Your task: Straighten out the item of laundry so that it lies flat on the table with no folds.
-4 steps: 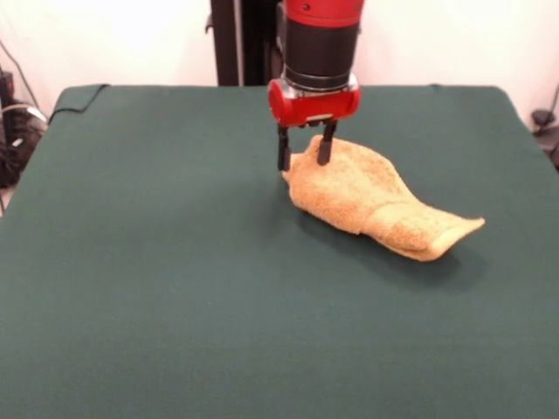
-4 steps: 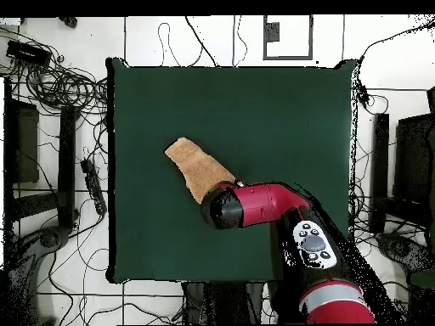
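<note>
Gripper [image 1: 303, 148]: you have it pointing straight down at the near end of the hand towel [image 1: 376, 202], two dark fingers [image 1: 283, 150] parted a little. One finger sits at the towel's edge, the other against the raised terry at that end. A bit of cloth shows between them, but from the front view you cannot tell whether they actually pinch it or only straddle it.

Arm [image 2: 263, 204] pose: in the front view the red and black wrist comes down vertically, the red collar directly above the fingers. In the overhead view the last red link lies nearly level over the table [image 2: 255, 110], its round black end cap covering the gripper and the towel end below it; the elbow with the grey button panel sits behind, toward the table edge.

Towel: golden-orange terry, bunched and folded, not flat. Its long axis runs away from the gripper on a diagonal. In the front view it goes from under the fingers out to the picture's right and toward the camera, ending in a flattened tip that lifts slightly off the cloth. In the overhead view the same axis runs from the wrist cap up and to the picture's left. The end under the gripper is the higher, more humped part; the far end is narrower. The towel is held up off the dark green cloth at the gripper, well inside every table edge.
</note>
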`<state>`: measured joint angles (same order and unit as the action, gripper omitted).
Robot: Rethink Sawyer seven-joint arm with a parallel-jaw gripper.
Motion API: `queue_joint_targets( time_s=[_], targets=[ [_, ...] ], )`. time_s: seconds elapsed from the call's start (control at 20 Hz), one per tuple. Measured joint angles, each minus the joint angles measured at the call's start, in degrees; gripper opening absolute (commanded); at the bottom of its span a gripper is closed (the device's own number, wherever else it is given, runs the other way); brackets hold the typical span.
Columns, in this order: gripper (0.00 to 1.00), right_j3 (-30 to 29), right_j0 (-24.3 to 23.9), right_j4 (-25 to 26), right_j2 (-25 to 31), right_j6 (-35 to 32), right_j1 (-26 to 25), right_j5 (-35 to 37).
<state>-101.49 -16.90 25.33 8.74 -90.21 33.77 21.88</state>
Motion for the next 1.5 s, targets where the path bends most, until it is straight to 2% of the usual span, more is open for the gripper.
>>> queue_joint_targets(
  time_s=[0.7, 1.25, 1.3, 1.5],
  targets=[
    [1.00, -1.6, 0.0, -2.6, 0.0, 0.0, -0.4, -0.2],
    [1.00, -1.8, -0.1, -4.1, 0.0, 0.0, -3.2, -2.5],
    [0.00, -1.8, -0.2, -4.1, 0.0, 0.0, -3.4, -2.8],
    [0.00, -2.0, -0.2, -4.1, 0.0, 0.0, -3.9, -4.2]
  ],
)
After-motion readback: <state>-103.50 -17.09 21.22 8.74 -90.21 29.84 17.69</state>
